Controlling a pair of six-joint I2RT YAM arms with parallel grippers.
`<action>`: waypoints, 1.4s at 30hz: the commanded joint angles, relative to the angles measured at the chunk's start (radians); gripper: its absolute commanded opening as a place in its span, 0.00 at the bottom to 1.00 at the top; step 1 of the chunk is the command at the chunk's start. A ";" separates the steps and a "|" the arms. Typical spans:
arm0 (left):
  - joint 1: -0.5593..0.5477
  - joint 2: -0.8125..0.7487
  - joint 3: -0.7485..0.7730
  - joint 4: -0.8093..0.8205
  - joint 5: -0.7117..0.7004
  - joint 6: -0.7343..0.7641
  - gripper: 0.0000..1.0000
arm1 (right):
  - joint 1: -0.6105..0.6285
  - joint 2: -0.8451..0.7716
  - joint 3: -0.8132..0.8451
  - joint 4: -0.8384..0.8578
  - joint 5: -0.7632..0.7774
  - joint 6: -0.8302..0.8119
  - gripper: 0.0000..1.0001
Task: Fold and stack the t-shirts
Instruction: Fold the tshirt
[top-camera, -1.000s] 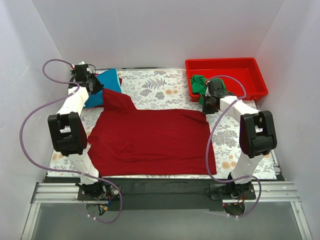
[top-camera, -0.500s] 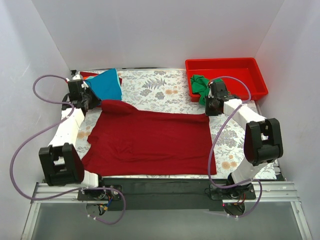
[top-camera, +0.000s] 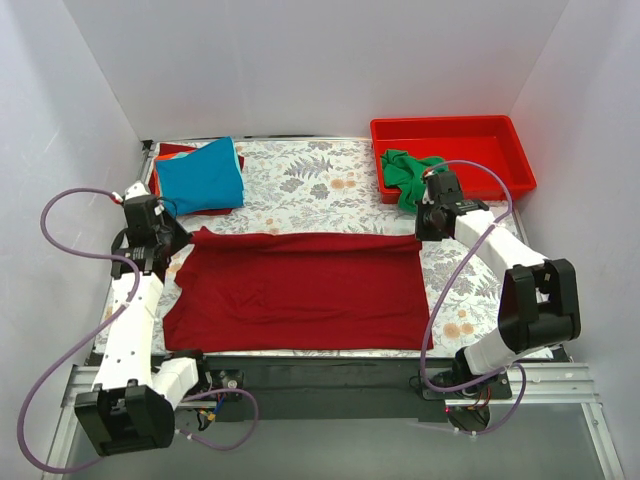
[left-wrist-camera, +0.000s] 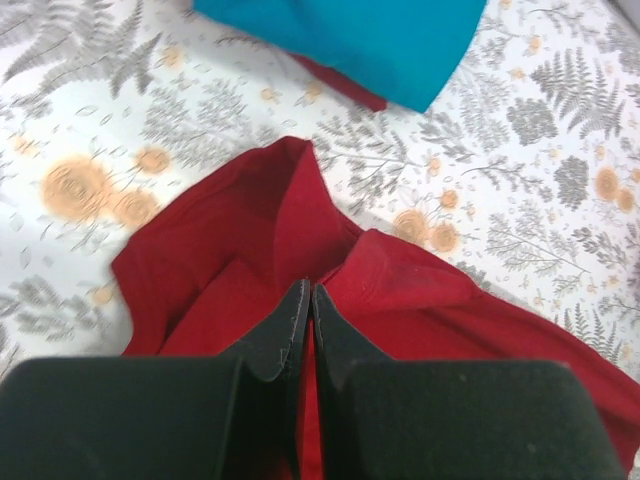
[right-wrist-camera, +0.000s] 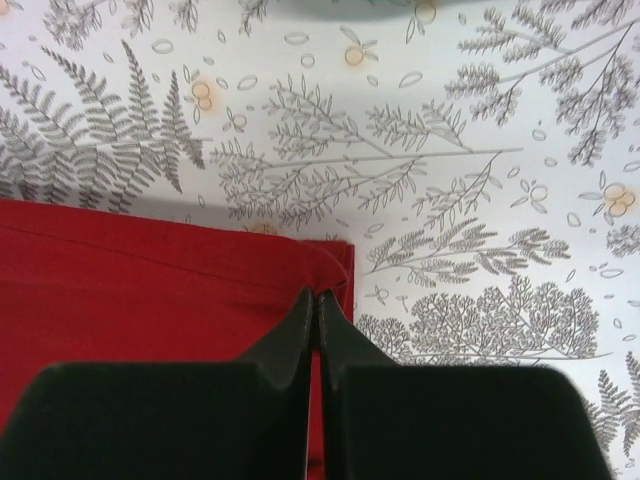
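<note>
The left tool (left-wrist-camera: 308, 290) and right tool (right-wrist-camera: 315, 296) each pinch the far fold of the large dark red cloth t-shirt (top-camera: 300, 290).

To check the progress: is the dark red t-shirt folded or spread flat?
Partly folded: the dark red t-shirt lies mostly flat, but its far edge is doubled over, pinched by the left gripper and right gripper.

dark red t-shirt (top-camera: 300, 290), blue t-shirt (top-camera: 200, 178), floral cloth (top-camera: 320, 180)
</note>
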 joint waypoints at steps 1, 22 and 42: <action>0.005 -0.069 -0.016 -0.130 -0.098 -0.020 0.00 | 0.005 -0.043 -0.039 -0.027 0.010 0.024 0.01; 0.002 -0.138 0.046 -0.455 -0.158 -0.108 0.00 | 0.045 -0.154 -0.136 -0.118 -0.016 0.083 0.01; -0.018 -0.219 0.057 -0.589 -0.196 -0.180 0.00 | 0.073 -0.215 -0.212 -0.193 0.046 0.148 0.01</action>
